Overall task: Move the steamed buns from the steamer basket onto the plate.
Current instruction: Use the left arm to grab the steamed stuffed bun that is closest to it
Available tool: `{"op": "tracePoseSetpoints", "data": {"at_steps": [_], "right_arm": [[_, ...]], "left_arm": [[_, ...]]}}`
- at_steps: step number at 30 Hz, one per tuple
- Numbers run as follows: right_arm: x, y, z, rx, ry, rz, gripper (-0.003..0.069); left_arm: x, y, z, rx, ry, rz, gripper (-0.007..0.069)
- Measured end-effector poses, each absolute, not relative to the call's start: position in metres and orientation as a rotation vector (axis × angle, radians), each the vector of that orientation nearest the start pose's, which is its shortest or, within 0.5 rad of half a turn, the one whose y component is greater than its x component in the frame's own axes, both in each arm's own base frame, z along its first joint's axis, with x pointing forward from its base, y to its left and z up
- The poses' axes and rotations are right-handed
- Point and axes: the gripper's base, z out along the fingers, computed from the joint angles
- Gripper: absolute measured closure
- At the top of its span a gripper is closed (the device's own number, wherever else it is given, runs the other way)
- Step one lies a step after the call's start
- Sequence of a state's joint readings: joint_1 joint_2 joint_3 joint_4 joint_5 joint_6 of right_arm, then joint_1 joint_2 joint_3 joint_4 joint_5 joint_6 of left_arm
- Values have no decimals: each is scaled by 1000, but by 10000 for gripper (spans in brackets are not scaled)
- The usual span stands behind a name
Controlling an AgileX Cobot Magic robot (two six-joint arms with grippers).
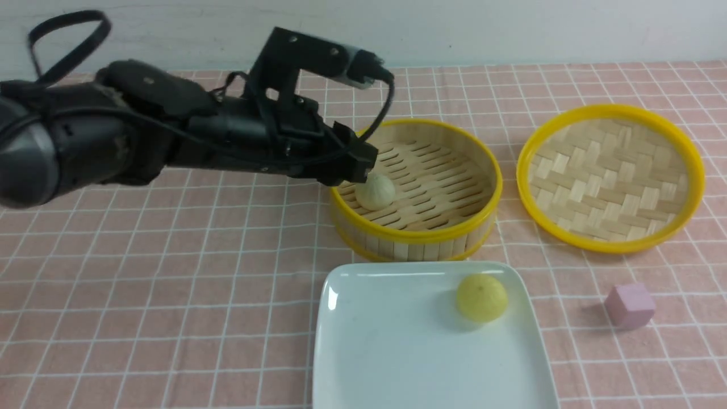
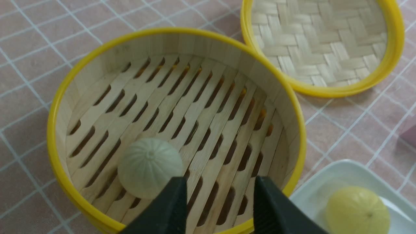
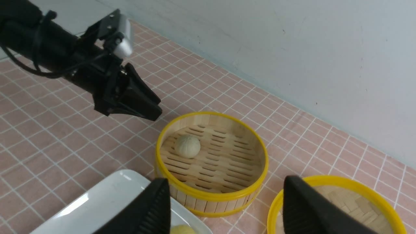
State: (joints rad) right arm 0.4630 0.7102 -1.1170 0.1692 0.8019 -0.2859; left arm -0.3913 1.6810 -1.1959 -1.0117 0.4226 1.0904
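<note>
Left claw open, empty, above the near-left rim of the round bamboo steamer basket. Pale greyish-beige dome bun on the basket's slat floor by its left wall, just beside the claw tips, not gripped. Bright yellow dome bun on the glossy white squarish plate, near its far-right corner. Right claw wide open, empty, raised high, out of the front view.

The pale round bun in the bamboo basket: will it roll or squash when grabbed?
The pale greyish-beige domed bun probably won't roll far: it seems to rest flat on the slatted floor of the round bamboo steamer basket. Its smooth, evenly ribbed skin suggests a firm, possibly slippery surface.
</note>
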Motion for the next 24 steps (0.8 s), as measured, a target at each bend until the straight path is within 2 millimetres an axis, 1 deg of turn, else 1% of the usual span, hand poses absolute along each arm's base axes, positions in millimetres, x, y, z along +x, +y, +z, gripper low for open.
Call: {"op": "tracePoseSetpoints", "data": {"at_steps": [2,7,12,15,16,20,22,24], "right_arm": [[91,58,446,-671,1776,314,195],[91,57,445,-680,1792,306,195],[91,56,444,-687,1798,274,195],[91,56,444,-687,1801,272,195],[91,55,444,-688,1801,266,195],[91,55,443,-690,1803,261,195],[92,55,443,-691,1805,257,195],[92,55,443,-691,1805,256,195]], "left_arm": [[347,-177,264,798,2126,-504,311],[367,-180,255,882,2202,-399,311],[383,-184,249,920,2212,-343,285],[387,-185,246,918,2214,-340,255],[388,-185,245,917,2214,-339,232],[390,-186,242,910,2222,-347,204],[391,-189,237,907,2231,-358,196],[392,-196,228,938,2224,-349,193]]}}
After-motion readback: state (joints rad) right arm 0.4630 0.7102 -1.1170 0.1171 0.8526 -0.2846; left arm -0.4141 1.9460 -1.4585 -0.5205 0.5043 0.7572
